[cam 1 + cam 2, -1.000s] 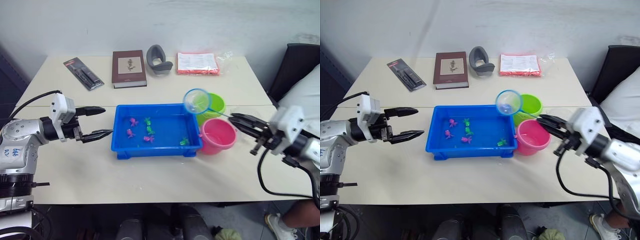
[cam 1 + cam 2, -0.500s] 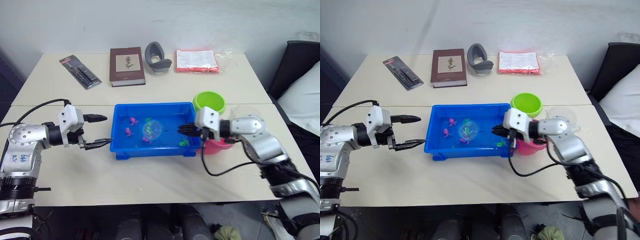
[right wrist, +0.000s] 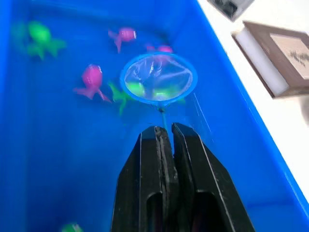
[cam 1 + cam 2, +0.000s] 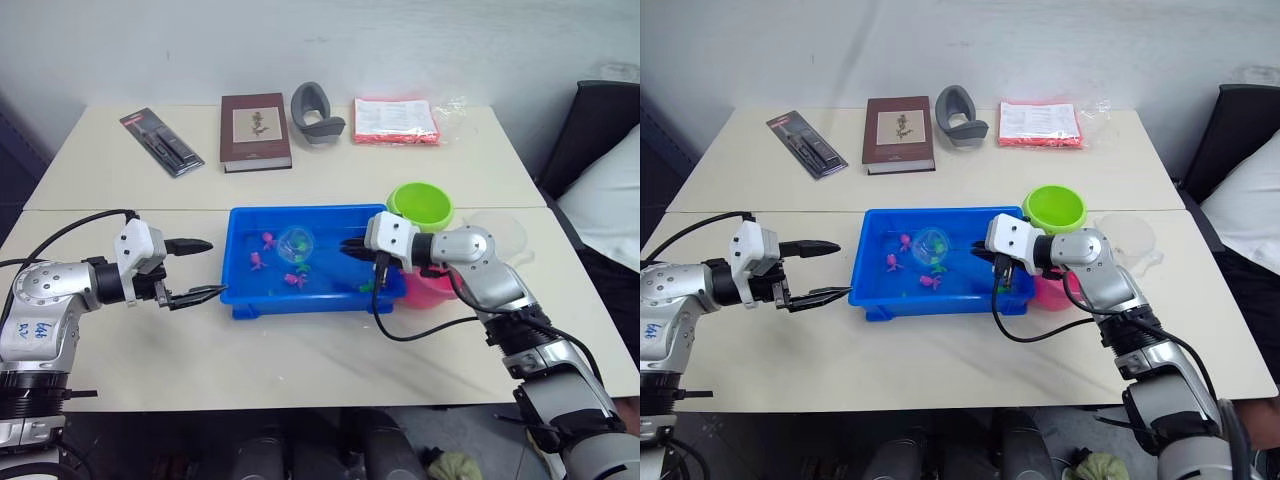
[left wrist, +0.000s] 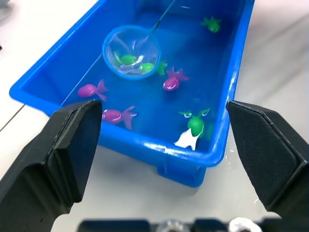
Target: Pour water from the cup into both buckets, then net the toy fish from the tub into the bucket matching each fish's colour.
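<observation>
Both arms are showing silver-grey housings with white wrist blocks. A black cable is looping along each forearm. The left gripper (image 4: 195,270) and right gripper (image 3: 163,137) are carrying black tapered fingers. Blue handwriting is marking the left arm.

- You get bright, even indoor light on the cream table (image 4: 330,340) – no hard-edged shadows anywhere on it.
- Under the left gripper (image 4: 205,268), at about 9 o'clock in the head views, only a soft, faint shadow falls on the tabletop.
- In the left wrist view, white glare sits on the near rim and wet wall of the tub (image 5: 231,104), toward 5 o'clock.
- That gripper's fingers (image 5: 72,145) loom large, dark and soft-edged – too close to be sharp.
- In the right wrist view the toy fish (image 3: 91,77) are smeared, and the book (image 3: 280,53) at 2 o'clock is blurred and washed out.
- The net (image 3: 158,79) reads fairly crisp there.
</observation>
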